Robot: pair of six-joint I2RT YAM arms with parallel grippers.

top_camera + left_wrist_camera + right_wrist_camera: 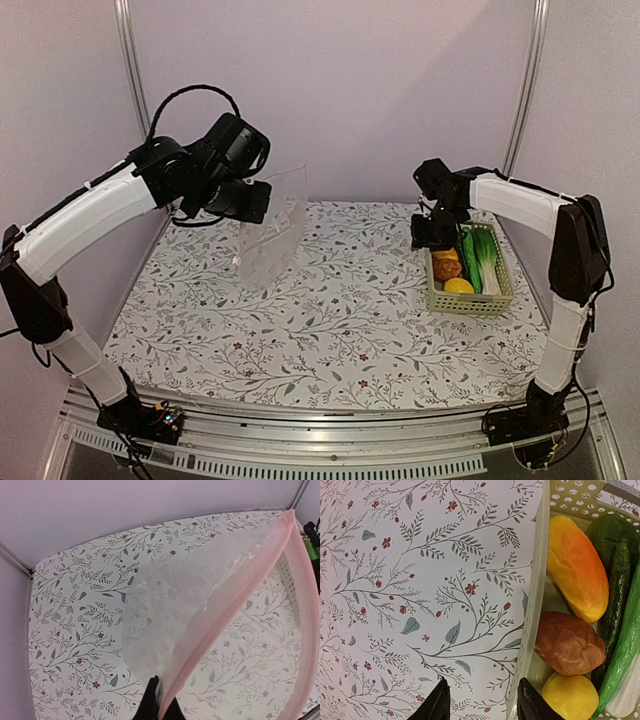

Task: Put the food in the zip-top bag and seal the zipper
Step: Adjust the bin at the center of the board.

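My left gripper (250, 200) is shut on a corner of the clear zip-top bag (272, 238) and holds it up over the table's back left. In the left wrist view the bag (190, 600) hangs open, its pinkish zipper (235, 605) running up from my black fingertips (150, 705). The food lies in a pale green basket (470, 300): an orange-yellow oval (577, 575), a brown potato (570, 642), a lemon (570, 697), a cucumber (615, 595), a dark green lump (615, 530) and a leafy green (630, 650). My right gripper (482, 700) hovers open over the basket's left wall (535, 605), holding nothing.
A floral cloth (330, 320) covers the table. Pale walls and metal frame posts (130, 60) close in the back and sides. The basket stands at the right, close to the cloth's edge.
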